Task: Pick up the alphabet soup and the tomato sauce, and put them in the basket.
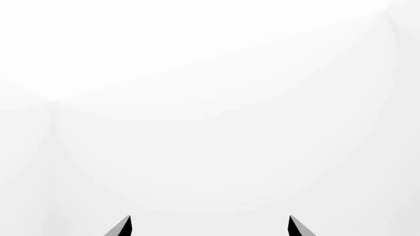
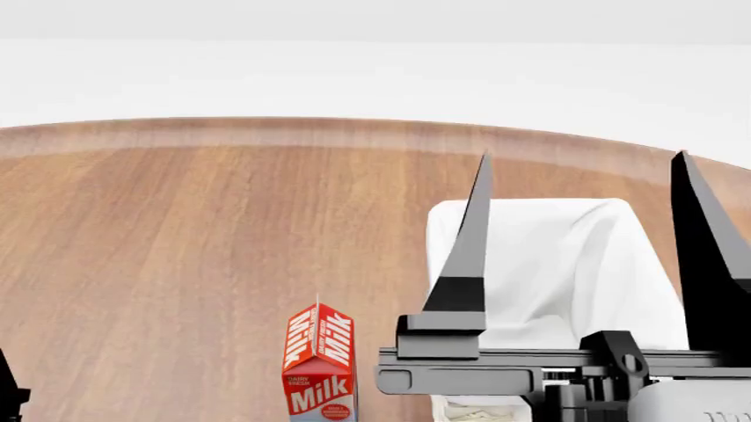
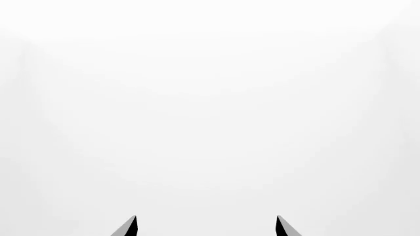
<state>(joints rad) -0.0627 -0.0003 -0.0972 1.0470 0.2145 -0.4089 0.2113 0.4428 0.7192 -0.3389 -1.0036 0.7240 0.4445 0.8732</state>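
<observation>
Right gripper (image 2: 581,167) raised before the basket (image 2: 634,264), fingers spread, empty; left gripper (image 1: 210,223) fingers likewise parted

Milk carton (image 2: 319,362) on wooden table (image 2: 176,229)

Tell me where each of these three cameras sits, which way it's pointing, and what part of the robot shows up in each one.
Head view: on the robot's head, looking forward and down over a wooden table with a milk carton and the basket; the right gripper rises open in front, and a sliver of the left arm shows at the edge.
Left wrist view: on the left arm, facing blank white surroundings; only the left gripper fingertips show.
Right wrist view: on the right arm, facing the same blank white; only its fingertips show.
Shared: the right gripper's spread fingers appear in head and right wrist views.
</observation>
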